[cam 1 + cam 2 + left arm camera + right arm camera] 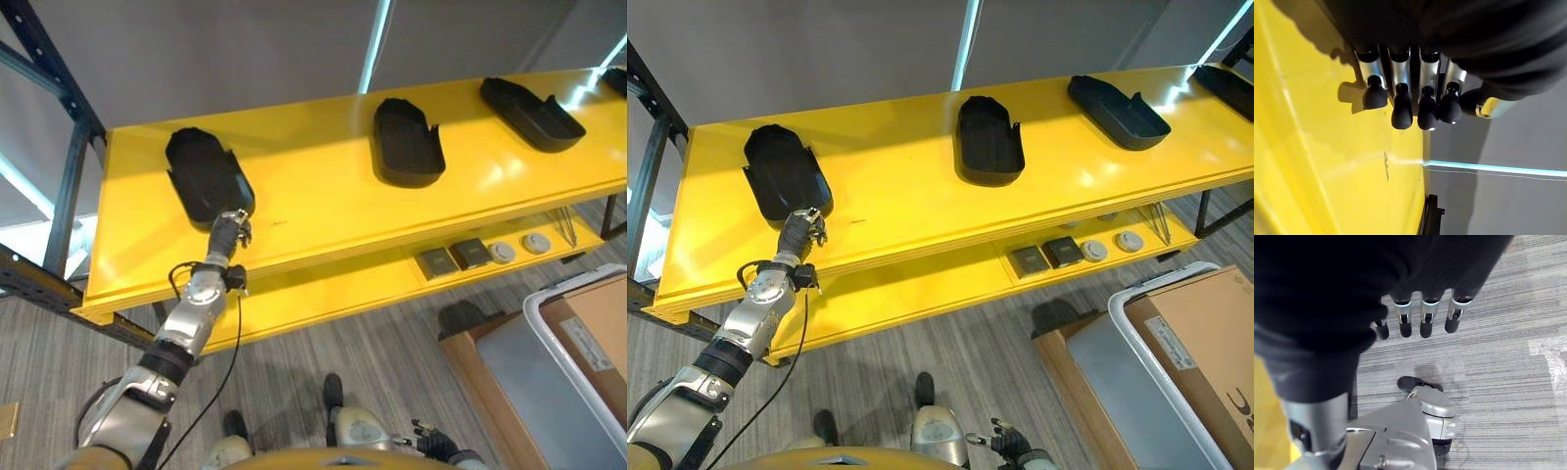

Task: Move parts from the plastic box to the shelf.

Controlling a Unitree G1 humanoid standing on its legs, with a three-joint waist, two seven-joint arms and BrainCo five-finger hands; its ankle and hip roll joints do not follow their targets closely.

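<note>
Scene bright, evenly lit from overhead. Glossy yellow shelf point(323, 196) throws white glare patches along right half and front edge. Cyan-white light streak runs down grey wall point(245, 49) behind shelf, reflection continuing onto shelf top. Soft short shadows under black parts point(989, 142). Head views bend straight shelf edges toward frame borders. Left wrist view: robot hand point(1410, 98) casts dark shadow on yellow surface, near cover soft, out of focus. Right wrist view: dark cover blurred, striped floor point(1508, 333) beyond sharp, pale glare patch at its side.
</note>
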